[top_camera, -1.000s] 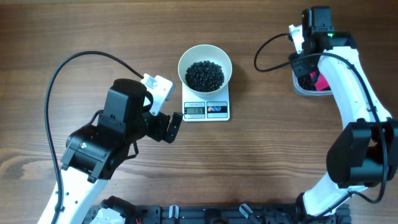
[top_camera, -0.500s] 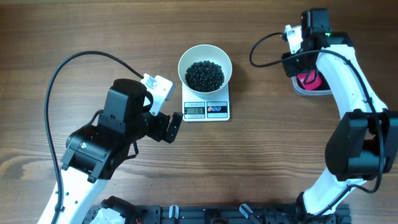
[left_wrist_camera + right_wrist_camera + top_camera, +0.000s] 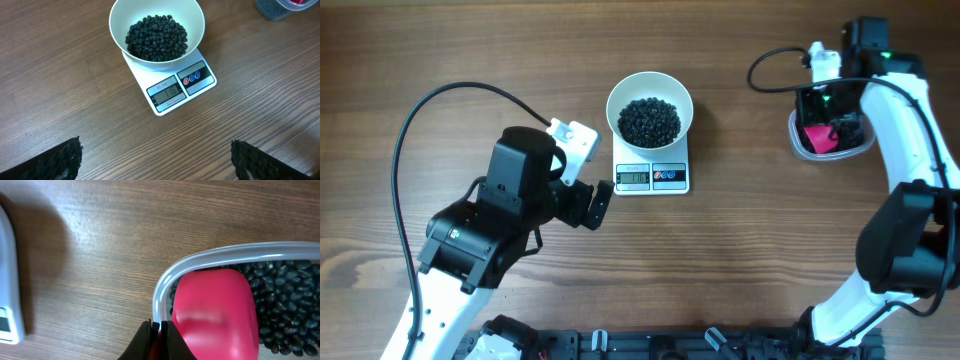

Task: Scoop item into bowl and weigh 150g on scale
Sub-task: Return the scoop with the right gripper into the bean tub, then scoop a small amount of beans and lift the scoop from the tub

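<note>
The white bowl (image 3: 616,100) stands on the small white scale (image 3: 652,177) and holds a heap of the item (image 3: 650,120), small black beans. In the left wrist view the bowl (image 3: 118,22), its beans (image 3: 156,38) and the scale (image 3: 184,85) lie ahead of my open, empty left gripper (image 3: 155,161). That left gripper (image 3: 592,202) hovers just left of the scale. My right gripper (image 3: 160,336) is shut on the handle of the pink scoop (image 3: 215,311), which sits over more beans (image 3: 287,300). The scoop (image 3: 817,138) is at the far right.
A clear plastic tub (image 3: 798,145) with beans stands at the right, its rim (image 3: 210,260) curving around the scoop. Cables loop over the table at the left (image 3: 440,95) and near the right arm (image 3: 770,62). The scale's corner (image 3: 7,305) shows at the left edge.
My right gripper has turned and shifted slightly over the tub with the pink scoop in it. The left arm, bowl and scale have not moved.
</note>
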Tool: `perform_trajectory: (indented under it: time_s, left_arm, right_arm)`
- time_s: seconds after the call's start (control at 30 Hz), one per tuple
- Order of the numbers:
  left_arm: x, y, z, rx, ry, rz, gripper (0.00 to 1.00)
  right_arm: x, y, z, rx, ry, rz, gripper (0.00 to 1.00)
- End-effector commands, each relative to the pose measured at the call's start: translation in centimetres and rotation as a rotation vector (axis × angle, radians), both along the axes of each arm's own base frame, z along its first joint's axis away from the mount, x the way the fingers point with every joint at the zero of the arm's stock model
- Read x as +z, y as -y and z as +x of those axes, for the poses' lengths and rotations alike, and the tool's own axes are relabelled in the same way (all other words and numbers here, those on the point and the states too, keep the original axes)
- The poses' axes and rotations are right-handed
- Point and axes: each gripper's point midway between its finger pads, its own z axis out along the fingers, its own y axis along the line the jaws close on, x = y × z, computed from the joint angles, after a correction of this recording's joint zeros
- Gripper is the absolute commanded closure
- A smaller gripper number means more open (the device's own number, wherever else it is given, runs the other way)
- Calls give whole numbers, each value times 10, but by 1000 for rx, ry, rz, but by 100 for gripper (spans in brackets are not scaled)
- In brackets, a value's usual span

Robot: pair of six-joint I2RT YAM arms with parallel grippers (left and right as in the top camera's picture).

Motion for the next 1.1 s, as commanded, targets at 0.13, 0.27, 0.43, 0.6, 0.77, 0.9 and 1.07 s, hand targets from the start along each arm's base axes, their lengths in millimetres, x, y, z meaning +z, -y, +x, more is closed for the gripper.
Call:
perform_trajectory:
  time_s: [0.13,0.27,0.43,0.6,0.77,0.9,1.07]
  left_arm:
    - [7,1,1,-9,18,-12,0]
    - [7,1,1,-10,18,-12,0]
    - [7,1,1,-10,18,-11,0]
    - [7,1,1,-10,18,-11,0]
    - [7,1,1,-10,18,-12,0]
    - [7,1,1,-9,18,-12,0]
    - [7,1,1,-10,18,-12,0]
  right_arm:
    - [1,-3,-6,-123,-32,153,96]
    - [4,-3,-1,-149,-12,194,96]
    - [8,17,-1,-205,8,253,96]
    - [11,31,1,-204,40,287,96]
    - [5,33,1,-79,64,253,96]
    - [-5,28,3,-77,45,304,96]
    - [-3,32,11,-137,74,396,96]
